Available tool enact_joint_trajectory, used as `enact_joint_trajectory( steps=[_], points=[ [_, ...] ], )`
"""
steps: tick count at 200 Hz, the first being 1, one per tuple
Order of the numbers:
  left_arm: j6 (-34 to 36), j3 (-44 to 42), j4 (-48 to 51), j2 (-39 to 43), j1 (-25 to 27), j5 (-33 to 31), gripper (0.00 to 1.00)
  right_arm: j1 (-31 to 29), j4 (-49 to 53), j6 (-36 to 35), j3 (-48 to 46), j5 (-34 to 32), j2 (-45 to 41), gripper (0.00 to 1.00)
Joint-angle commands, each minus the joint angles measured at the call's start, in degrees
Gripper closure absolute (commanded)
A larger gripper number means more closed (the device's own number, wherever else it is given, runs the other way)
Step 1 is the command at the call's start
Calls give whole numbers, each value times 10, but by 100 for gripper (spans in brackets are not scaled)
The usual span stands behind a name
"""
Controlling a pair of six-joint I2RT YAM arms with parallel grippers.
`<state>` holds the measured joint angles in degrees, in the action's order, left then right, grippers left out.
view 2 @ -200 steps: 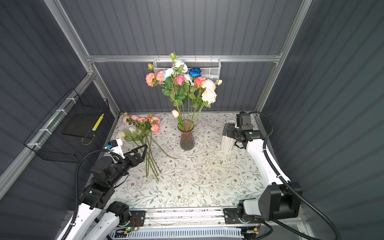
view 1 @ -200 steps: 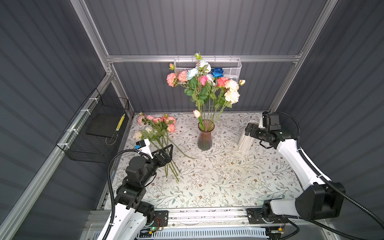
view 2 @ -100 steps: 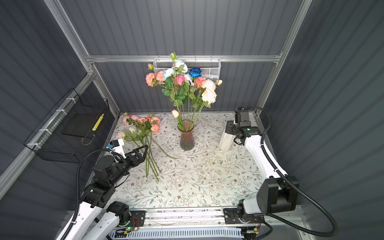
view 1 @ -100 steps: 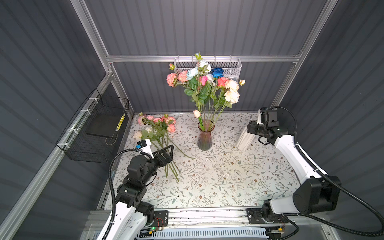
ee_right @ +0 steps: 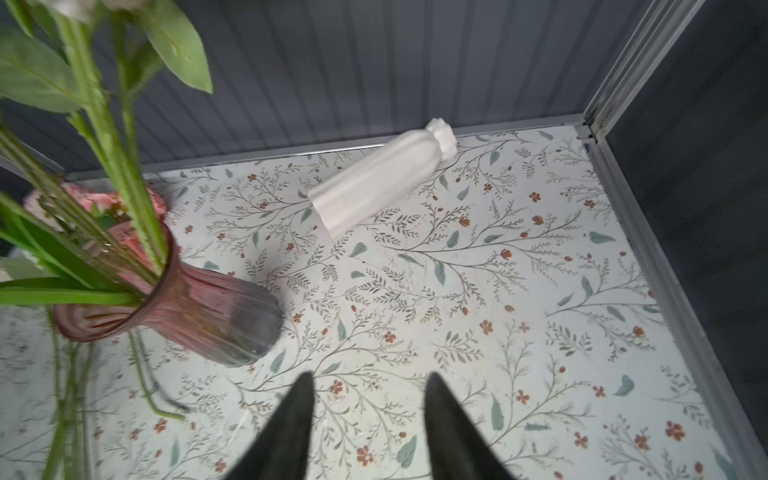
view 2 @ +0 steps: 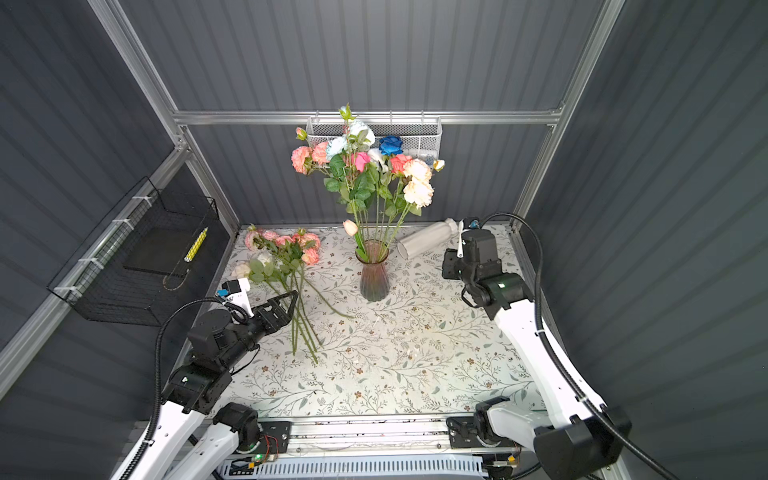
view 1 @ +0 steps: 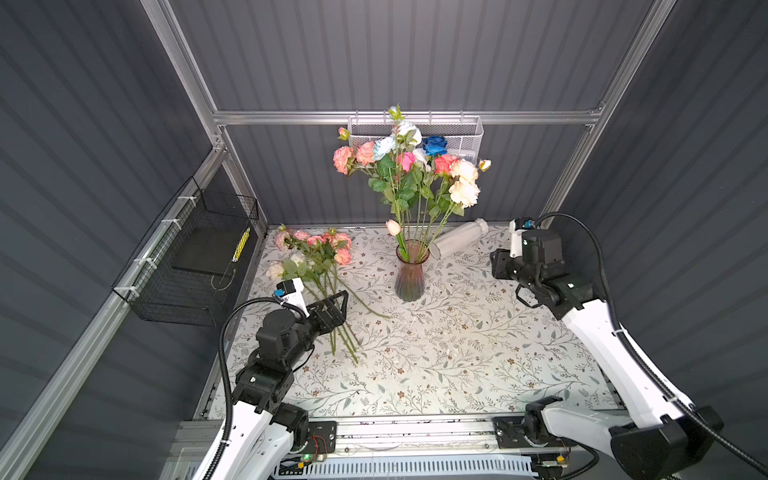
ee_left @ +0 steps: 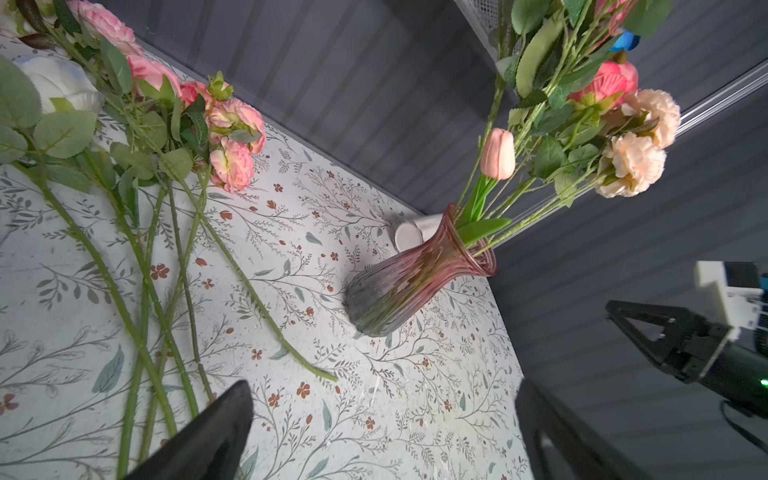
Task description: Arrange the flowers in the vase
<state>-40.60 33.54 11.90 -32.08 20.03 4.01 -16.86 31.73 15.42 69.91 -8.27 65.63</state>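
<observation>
A pink vase (view 1: 409,276) stands on the desk (view 1: 457,353), a bit toward 12 o'clock from the middle. The tall flowers (view 1: 409,166) stand in it. The loose flowers (view 1: 316,253) lie flat at 9 o'clock from the vase. The left claw (view 1: 338,307) hangs wide open above their stems. The right claw (ee_right: 368,376), at 3 o'clock from the vase, is open and holds nothing. A white bottle (view 1: 457,239) lies on its side at 1 o'clock from the vase.
</observation>
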Motion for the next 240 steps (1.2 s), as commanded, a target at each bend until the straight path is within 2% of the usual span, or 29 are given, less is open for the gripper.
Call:
enact_joint_trajectory(
  steps=[1,17,61,135,190,215,240],
  points=[
    [25,26,27,0,-3,0,0,-1,31,42,-7,15,-31,20],
    [28,30,26,-7,-3,7,0,-1,-1,72,-36,53,-68,14],
    [41,46,27,-28,-3,21,0,-2,-37,89,-63,58,-87,6],
    [39,38,21,-22,-3,14,0,-1,-91,128,-105,83,-71,6],
    [38,45,21,-26,-3,18,0,27,-178,124,-118,132,-18,5],
    [42,52,23,-25,-3,24,0,56,-244,119,-121,186,45,1],
    [47,58,23,-26,-3,28,0,83,-274,116,-95,212,118,1]
  ],
)
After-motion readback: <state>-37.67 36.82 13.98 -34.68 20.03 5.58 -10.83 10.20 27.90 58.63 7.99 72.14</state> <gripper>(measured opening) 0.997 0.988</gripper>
